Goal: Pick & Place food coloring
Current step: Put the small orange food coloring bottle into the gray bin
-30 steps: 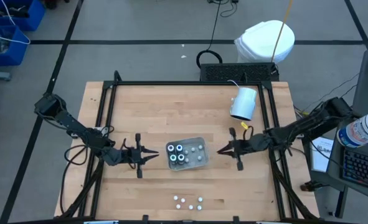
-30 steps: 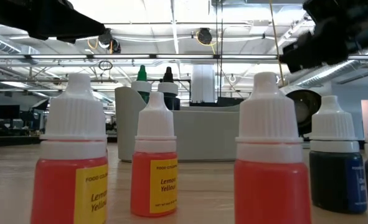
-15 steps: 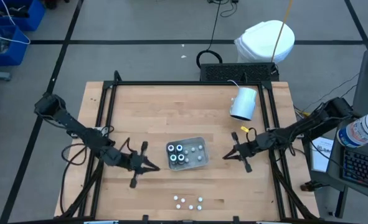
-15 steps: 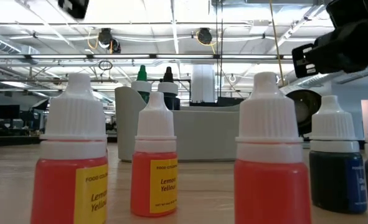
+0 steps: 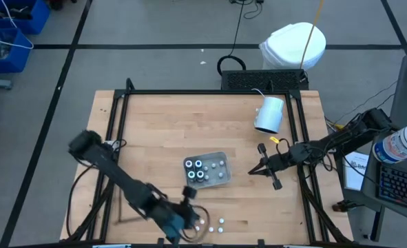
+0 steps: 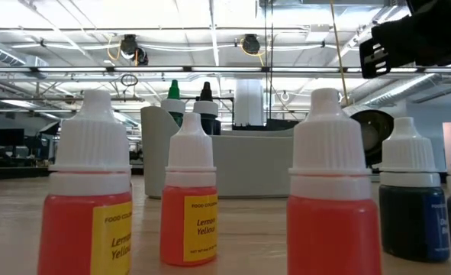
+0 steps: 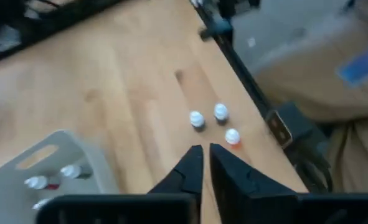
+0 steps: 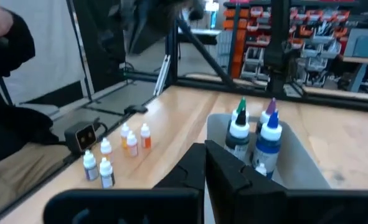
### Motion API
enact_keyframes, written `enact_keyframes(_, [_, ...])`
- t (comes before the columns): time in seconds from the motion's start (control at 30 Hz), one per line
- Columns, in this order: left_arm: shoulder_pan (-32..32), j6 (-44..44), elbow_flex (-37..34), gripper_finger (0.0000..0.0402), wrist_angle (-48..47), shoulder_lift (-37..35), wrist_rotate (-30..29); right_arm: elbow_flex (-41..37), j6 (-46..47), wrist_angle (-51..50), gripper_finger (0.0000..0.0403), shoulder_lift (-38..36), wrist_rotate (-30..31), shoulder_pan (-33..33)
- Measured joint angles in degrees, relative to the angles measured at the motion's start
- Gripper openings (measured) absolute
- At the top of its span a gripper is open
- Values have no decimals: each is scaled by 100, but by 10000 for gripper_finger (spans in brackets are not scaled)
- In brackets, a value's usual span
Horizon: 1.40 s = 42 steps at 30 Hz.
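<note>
Four dark food coloring bottles [image 5: 197, 169] with white-ringed tops stand in a grey tray [image 5: 217, 169] at mid-table; the right wrist view shows their green, purple and blue tips [image 8: 253, 129]. Several white-capped small bottles [image 5: 207, 223] stand by the near edge, showing large in the low view [image 6: 189, 200] and ahead of the fingers in the left wrist view [image 7: 216, 122]. My left gripper [image 5: 189, 218] [image 7: 203, 150] is shut and hovers just left of those small bottles. My right gripper [image 5: 253, 171] [image 8: 205, 150] is shut, right of the tray.
A white cup [image 5: 270, 114] lies on its side at the table's far right. A black frame [image 5: 189, 93] runs around the table. Bare wood lies left of the tray and between tray and near bottles. In the right wrist view a dark sleeve [image 8: 9, 43] shows beyond the table.
My left arm has swung from left of the tray toward the near edge and now points at the small white-capped bottles. My right gripper has drawn back a little toward the right edge and has risen in the low view. The bottles and tray have stayed put.
</note>
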Motion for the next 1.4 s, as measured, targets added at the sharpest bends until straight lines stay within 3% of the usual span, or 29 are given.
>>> enact_keyframes(0.13, [-12,223,599,89,-572,635,153,2,81,10,1,11,-7,2])
enact_keyframes(0.37, [10,1069,592,190,-696,1162,1082,2,108,-299,1,13,-7,2])
enact_keyframes(0.57, [176,1213,592,228,-671,1546,1106,2,108,-363,1,13,-7,2])
enact_keyframes(1.03, [392,1202,588,183,-1105,1796,1594,2,108,-358,1,13,-2,2])
enact_keyframes(1.4, [394,1183,585,136,-1145,1925,1556,4,108,-355,0,11,-2,2])
